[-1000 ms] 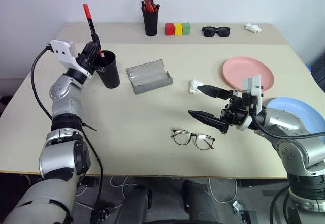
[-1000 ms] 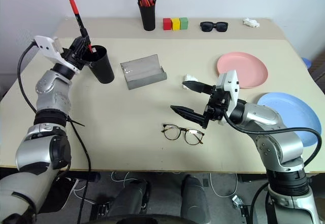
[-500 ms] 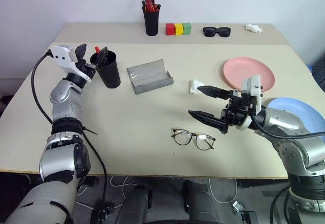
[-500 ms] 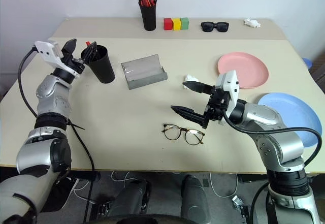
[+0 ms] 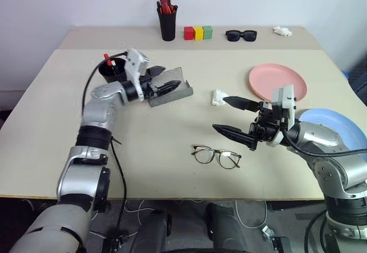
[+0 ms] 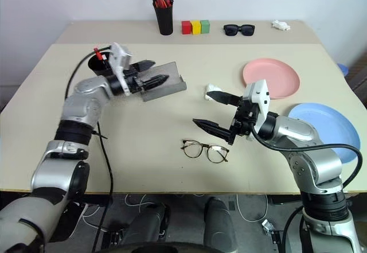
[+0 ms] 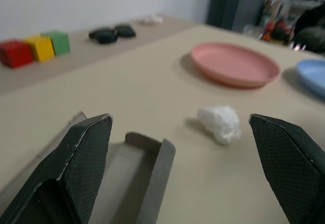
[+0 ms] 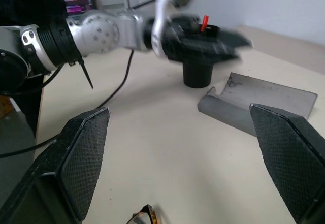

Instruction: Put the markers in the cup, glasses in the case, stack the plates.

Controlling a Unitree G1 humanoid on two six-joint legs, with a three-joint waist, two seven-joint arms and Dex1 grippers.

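Plastic-framed clear-lensed glasses (image 5: 217, 156) lie flat on our counter (image 5: 160, 144), so our right gripper (image 5: 229, 116), jaws wide, could bend them.

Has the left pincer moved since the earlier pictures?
Yes. The left pincer left the wide black tapered plastic cup and now hovers open over the flat grey hinged case.

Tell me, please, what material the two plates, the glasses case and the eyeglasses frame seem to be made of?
Pink plate and blue plate: probably plastic, smooth with a soft sheen and even colour. Glasses case: grey, stiff and matte outside, with a silvery lining; perhaps covered board or plastic, unclear. Eyeglasses: dark tortoiseshell frame, likely plastic, with clear lenses.
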